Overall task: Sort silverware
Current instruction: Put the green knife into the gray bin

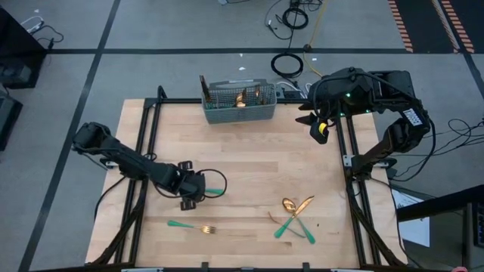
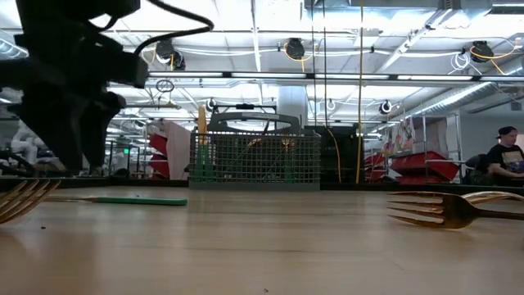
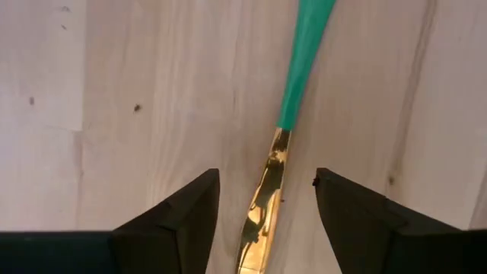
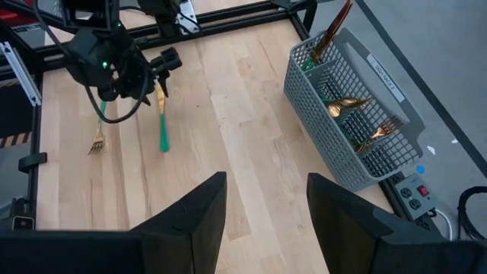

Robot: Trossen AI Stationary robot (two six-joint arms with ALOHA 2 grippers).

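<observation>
A knife with a gold blade (image 3: 262, 205) and a teal handle (image 3: 304, 61) lies flat on the table; it also shows in the high view as knife (image 1: 214, 191). My left gripper (image 1: 189, 195) is low over it and open, with one finger on each side of the blade and a gap to both. A fork (image 1: 193, 227) lies nearer the table's near edge. Several more pieces lie crossed in a pile (image 1: 295, 215) at the near right. My right gripper (image 1: 318, 127) is open, raised by the far right corner.
The grey mesh caddy (image 1: 238, 106) stands at the far edge and holds several gold pieces (image 4: 346, 106). Black frame rails (image 1: 144, 151) run along the table's sides. Bare wood lies between the caddy and the pile. A person (image 2: 503, 156) sits in the room beyond.
</observation>
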